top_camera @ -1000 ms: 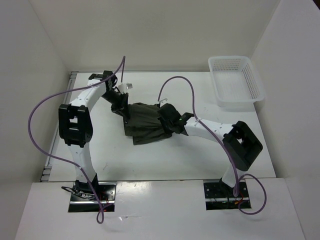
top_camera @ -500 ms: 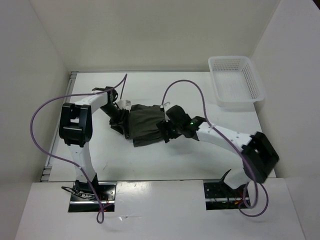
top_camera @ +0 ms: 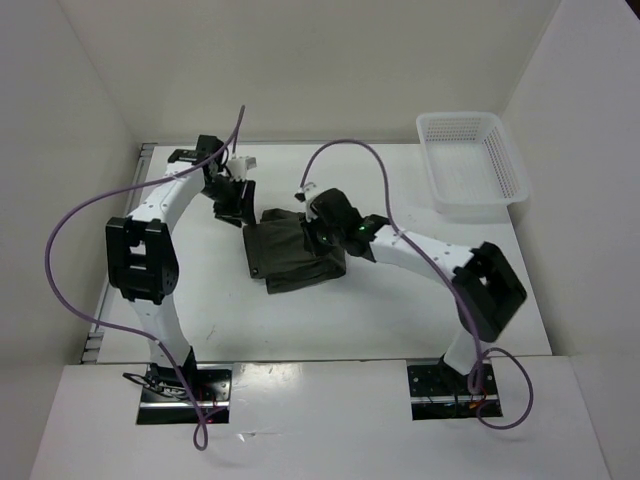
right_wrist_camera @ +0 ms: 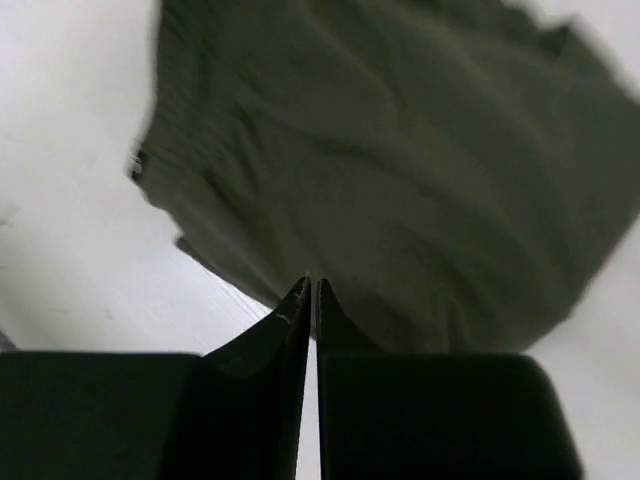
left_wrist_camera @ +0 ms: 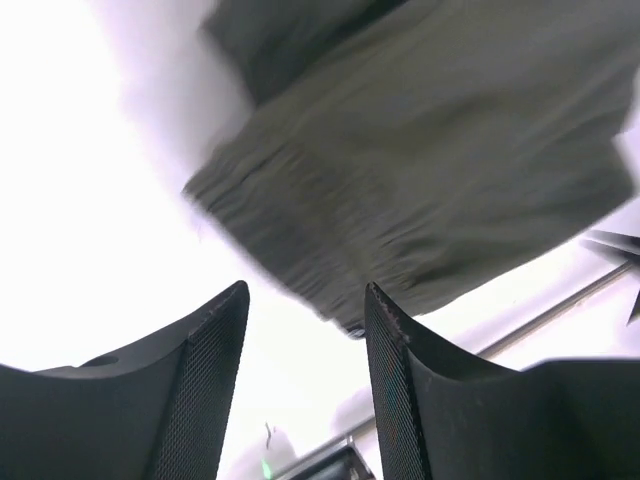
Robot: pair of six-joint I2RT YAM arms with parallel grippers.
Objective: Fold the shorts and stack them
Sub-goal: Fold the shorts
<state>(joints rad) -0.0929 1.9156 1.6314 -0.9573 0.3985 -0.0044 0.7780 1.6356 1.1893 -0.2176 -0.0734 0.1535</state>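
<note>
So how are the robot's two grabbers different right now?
The left gripper is open, its fingers apart; the right gripper is shut, its fingers pressed together. The left gripper hangs just off the edge of the shorts, over the white table; the right gripper hangs over the shorts themselves. Both are black, and neither holds anything.

Dark olive shorts (top_camera: pixel 293 252): folded, wrinkled compact bundle, lying flat, centre of table (top_camera: pixel 400 310).
</note>
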